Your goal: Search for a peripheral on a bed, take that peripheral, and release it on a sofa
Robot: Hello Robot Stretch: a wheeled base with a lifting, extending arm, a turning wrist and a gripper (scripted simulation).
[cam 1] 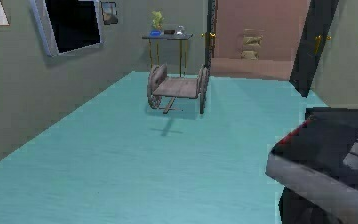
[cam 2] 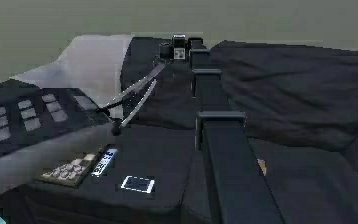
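The thin-fingered gripper (cam 2: 111, 114) is seen near a large dark object with grey keys above the dark sofa (cam 2: 287, 100); whether anything is held cannot be told

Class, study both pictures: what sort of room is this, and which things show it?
Probably a living room: a sofa with dark cushions and a pillow, a wall television, and a chair.

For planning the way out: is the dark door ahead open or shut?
Open: the dark door stands swung aside; the doorway shows pink wall beyond.
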